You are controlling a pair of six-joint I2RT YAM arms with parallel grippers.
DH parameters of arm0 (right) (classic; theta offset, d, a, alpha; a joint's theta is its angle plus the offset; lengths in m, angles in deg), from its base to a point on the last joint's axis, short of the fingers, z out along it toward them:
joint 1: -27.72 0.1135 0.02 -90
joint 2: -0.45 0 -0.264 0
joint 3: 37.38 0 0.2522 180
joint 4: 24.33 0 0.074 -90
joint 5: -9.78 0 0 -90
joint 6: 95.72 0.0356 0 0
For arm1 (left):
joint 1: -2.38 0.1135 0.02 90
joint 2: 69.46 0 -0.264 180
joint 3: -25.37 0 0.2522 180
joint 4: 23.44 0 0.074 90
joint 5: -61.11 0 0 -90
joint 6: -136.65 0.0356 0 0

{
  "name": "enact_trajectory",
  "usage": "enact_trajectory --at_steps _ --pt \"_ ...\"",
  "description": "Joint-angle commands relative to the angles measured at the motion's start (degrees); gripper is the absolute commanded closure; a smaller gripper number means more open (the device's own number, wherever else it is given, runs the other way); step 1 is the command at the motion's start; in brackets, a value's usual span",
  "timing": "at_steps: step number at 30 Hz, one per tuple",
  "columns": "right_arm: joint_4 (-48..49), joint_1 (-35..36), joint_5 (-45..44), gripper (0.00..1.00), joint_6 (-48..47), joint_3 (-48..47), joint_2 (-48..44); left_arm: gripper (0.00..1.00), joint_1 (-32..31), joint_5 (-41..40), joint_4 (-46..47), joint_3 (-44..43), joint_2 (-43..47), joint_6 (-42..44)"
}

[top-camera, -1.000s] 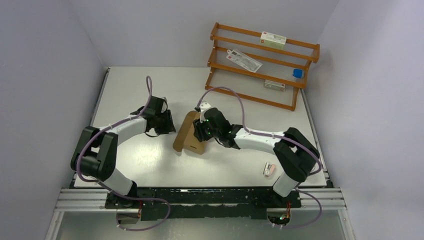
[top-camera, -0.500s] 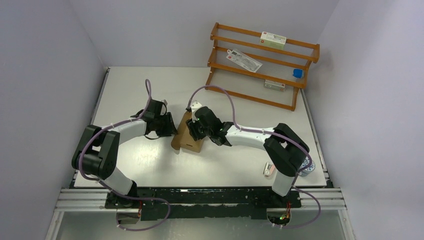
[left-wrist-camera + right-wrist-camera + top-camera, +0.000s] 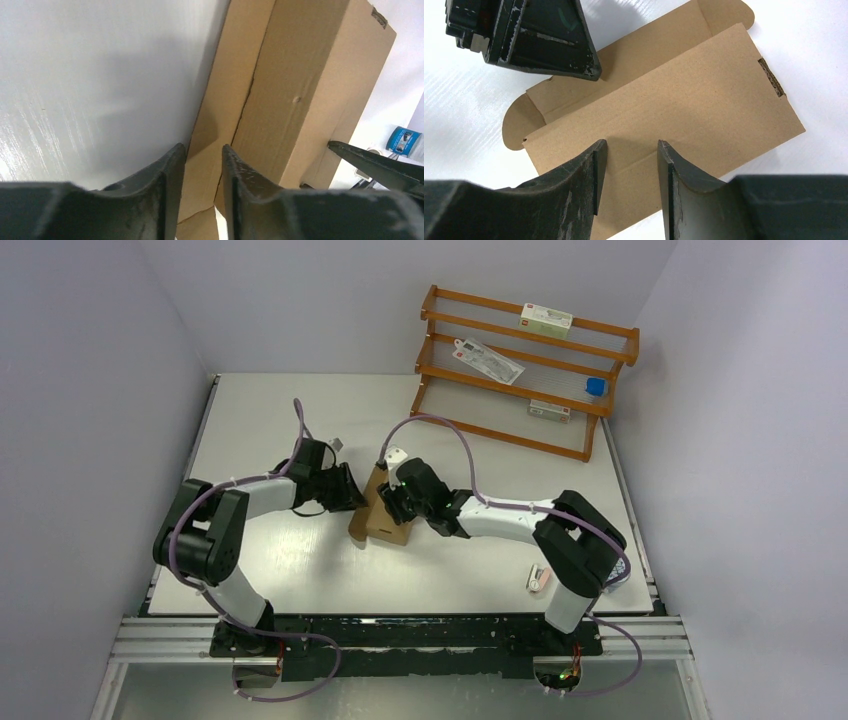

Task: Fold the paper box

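Note:
The paper box [image 3: 385,528] is a plain brown, partly folded carton standing mid-table, with rounded flaps open on its left side. In the right wrist view, the paper box [image 3: 684,100] shows a long creased panel and a slot near its right end. My left gripper [image 3: 350,495] is at the box's left edge, slightly open, with a side flap [image 3: 215,100] showing between its fingers [image 3: 203,146]. My right gripper [image 3: 395,502] is open just above the box's top panel, straddling a crease [image 3: 632,142]. Neither gripper is closed on the cardboard.
A wooden rack [image 3: 525,370] stands at the back right with small cartons, a packet and a blue item on it. A small white printed carton [image 3: 539,578] lies near the right arm's base. A blue tape roll [image 3: 402,140] sits beyond the box.
My left gripper has moved right, up to the box's left flap. My right gripper has stayed over the box, and the box is in about the same place.

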Motion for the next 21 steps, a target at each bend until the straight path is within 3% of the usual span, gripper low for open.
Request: enact_trajectory --at_steps 1,10,21 --pt "-7.58 -0.18 1.23 0.55 0.09 3.27 1.92 0.66 0.38 5.16 1.64 0.28 -1.79 -0.35" --pt "-1.14 0.0 3.3 0.55 3.48 6.74 -0.92 0.93 0.25 5.61 -0.7 -0.3 3.68 0.33" --pt "10.82 0.08 3.81 0.56 9.7 14.74 -6.43 0.95 -2.36 2.69 -8.91 -4.06 12.03 3.5"
